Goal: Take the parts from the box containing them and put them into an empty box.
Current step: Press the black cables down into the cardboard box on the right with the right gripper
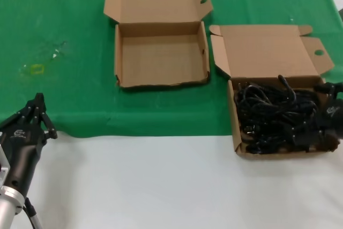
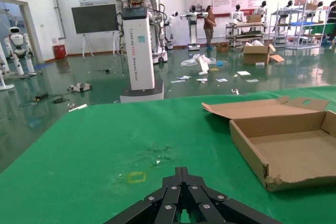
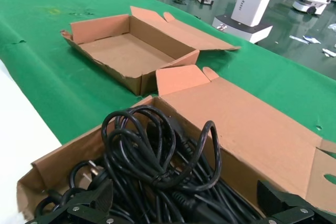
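Green mat on a white desk (image 1: 161,186), lab floor with other robots behind; the parts (image 1: 278,116) sit as one tangled heap in the box containing them (image 1: 268,52) on the right, with the empty box (image 1: 161,57) just beside it to the left. Main risk as I see it: the cords are looped through each other, so a pinch on one likely drags several out or tips the box, and loops could snag on the wall during transfer. Right end effector (image 3: 186,208) is spread wide over the heap, holding nothing, with contact unclear; left end effector (image 1: 37,116) is parked at the near left with fingers together, empty
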